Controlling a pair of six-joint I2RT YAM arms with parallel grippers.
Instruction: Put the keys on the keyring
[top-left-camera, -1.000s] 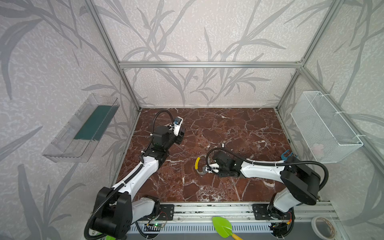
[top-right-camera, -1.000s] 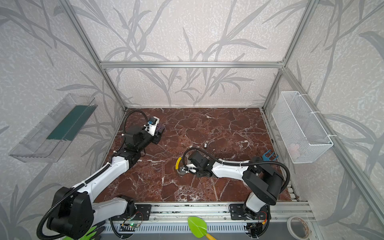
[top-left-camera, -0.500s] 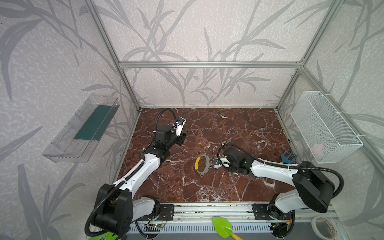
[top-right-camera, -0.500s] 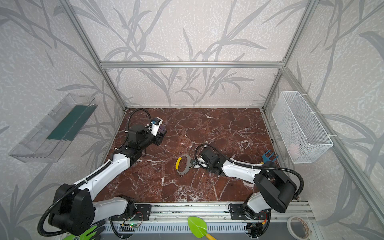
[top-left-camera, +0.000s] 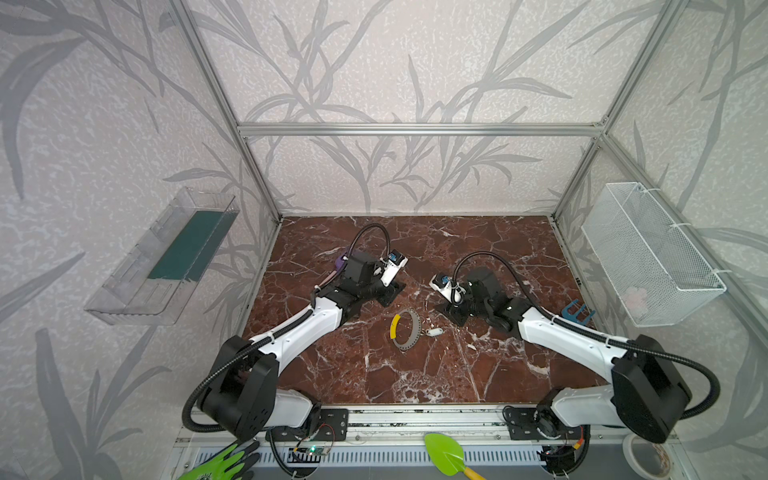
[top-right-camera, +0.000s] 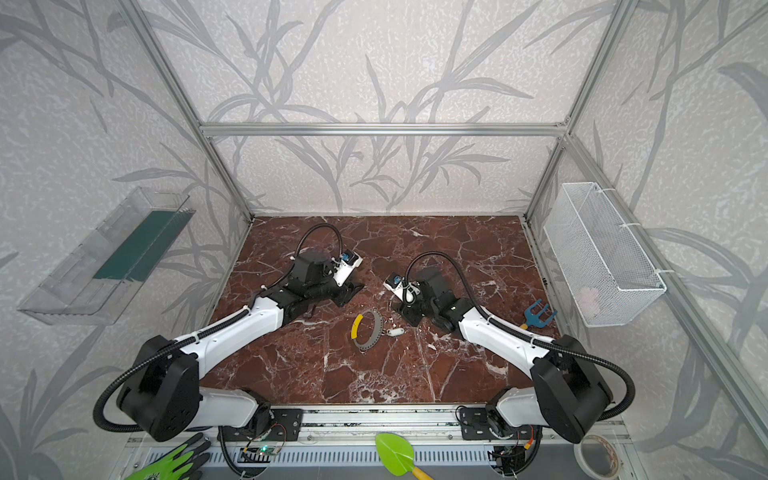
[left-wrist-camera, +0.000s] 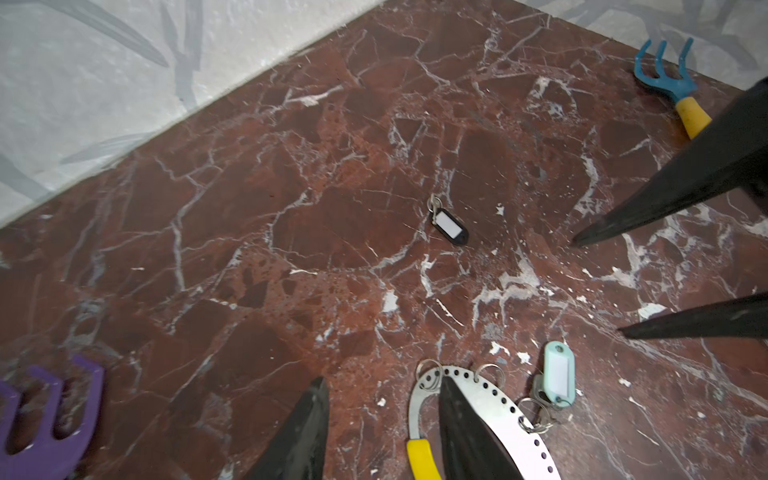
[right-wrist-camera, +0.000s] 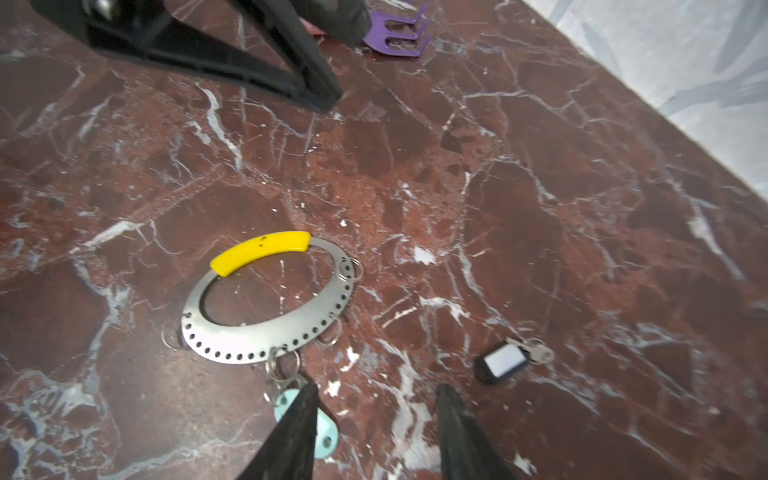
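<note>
- The left arm (top-left-camera: 299, 332) and right arm (top-left-camera: 569, 338) have white shells and black joint housings.
- A black ribbed cable (top-left-camera: 372, 226) loops from each wrist.
- Each wrist bears a white camera (top-left-camera: 390, 270) with a blue mark.
- The left end effector (left-wrist-camera: 382, 380) and right end effector (right-wrist-camera: 378, 386) have black tapering fingers.

Teal-tagged keys (right-wrist-camera: 284, 403) touching keyring (right-wrist-camera: 266, 336)

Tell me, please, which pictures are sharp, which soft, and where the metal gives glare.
In both top views: even light, sharp, the keyring small but clear. In the left wrist view: the keyring's plate glares almost white beside the left claw; the purple rake is soft. In the right wrist view: only mild sheen; the keys by the right claw look soft.
</note>
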